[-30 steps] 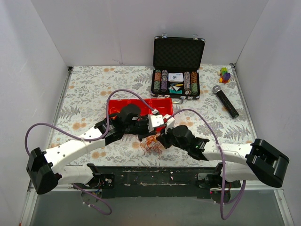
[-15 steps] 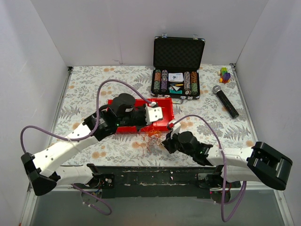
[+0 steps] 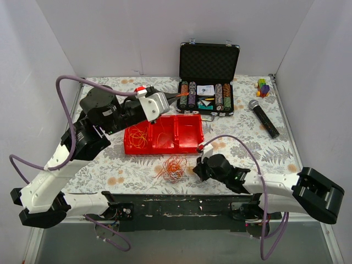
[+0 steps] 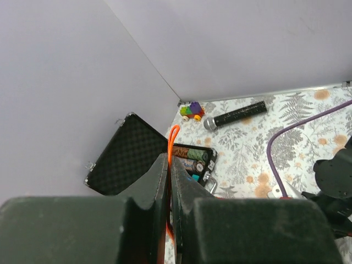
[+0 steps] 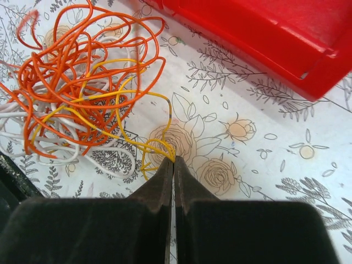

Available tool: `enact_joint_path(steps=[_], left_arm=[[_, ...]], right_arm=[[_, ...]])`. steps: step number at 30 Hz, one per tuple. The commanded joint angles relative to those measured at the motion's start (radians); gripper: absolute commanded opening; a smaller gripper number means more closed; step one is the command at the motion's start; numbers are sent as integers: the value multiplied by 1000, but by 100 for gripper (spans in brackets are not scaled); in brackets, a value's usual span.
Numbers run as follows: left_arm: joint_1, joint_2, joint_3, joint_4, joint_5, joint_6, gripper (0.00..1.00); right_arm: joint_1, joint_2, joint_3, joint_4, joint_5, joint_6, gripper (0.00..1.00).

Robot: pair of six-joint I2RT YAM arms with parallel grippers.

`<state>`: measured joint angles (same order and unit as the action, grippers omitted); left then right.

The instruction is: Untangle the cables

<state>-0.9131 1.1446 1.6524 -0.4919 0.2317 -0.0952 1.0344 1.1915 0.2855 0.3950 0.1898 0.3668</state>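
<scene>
Cable clump (image 3: pixel 174 168): loose ball of thin, wiry loops, mostly orange with yellow and white strands through it. It lies on the counter just in front of the red tray, between the two arms.
Left end effector (image 4: pixel 169 159): held high over the back of the counter, its dark fingers pressed together on an orange strand (image 4: pixel 172 137). A narrow loop of that strand pokes out past the tips.
Right end effector (image 5: pixel 173 163): low at the counter, just to the right of the clump. Its fingers are closed, pinching a yellow strand (image 5: pixel 159 146) that curls out of the tangle.
Red tray (image 3: pixel 165 135): glossy moulded plastic, rectangular, with dividers. A few thin yellow and orange wires lie in its left compartment.
Counter (image 3: pixel 308 148): covered in a pale cloth printed with grey ferns and small orange flowers.
Poker chip case (image 3: pixel 208 77): black, with metal edging and an egg-crate foam lid standing open. Rows of striped chips sit inside; it stands at the back, behind the tray.
Microphone (image 3: pixel 263 118): black textured handle and silver mesh head, lying to the right of the case.
Toy blocks (image 3: pixel 263 87): a small, bright plastic cluster in the far right corner.
</scene>
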Motion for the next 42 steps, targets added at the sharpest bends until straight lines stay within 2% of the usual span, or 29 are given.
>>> enact_joint_path(steps=[1, 6, 10, 13, 18, 23, 26, 27, 29, 32, 39, 42], left_arm=[[-3, 18, 38, -11, -14, 11, 0], [-3, 3, 46, 58, -81, 70, 0], [-4, 20, 66, -6, -52, 81, 0], [-3, -8, -23, -65, 23, 55, 0], [-3, -34, -152, -137, 95, 18, 1], [-3, -16, -215, -224, 142, 0, 5], [-3, -25, -336, -234, 167, -9, 8], [-3, -29, -385, -214, 173, -20, 11], [-3, -37, -481, -171, 198, -35, 30], [-3, -13, -583, -119, 239, -57, 41], [-3, 116, -683, -33, 291, -135, 46], [-3, 141, -697, 30, 313, -196, 54]], right_arm=[[0, -136, -14, -80, 54, 23, 1], [0, -266, -16, -198, 83, 40, 1], [0, -416, 15, -239, 82, 17, 1], [1, -492, 93, -277, 121, -38, 1], [0, -514, 233, -372, 151, -100, 1], [0, -558, 247, -421, 172, -114, 1], [0, -578, 239, -429, 152, -108, 1], [0, -579, 236, -435, 148, -101, 1], [0, -579, 228, -441, 135, -86, 1], [1, -583, 213, -449, 126, -65, 1], [0, -619, 173, -459, 131, -29, 1], [1, -632, 162, -466, 131, -22, 1]])
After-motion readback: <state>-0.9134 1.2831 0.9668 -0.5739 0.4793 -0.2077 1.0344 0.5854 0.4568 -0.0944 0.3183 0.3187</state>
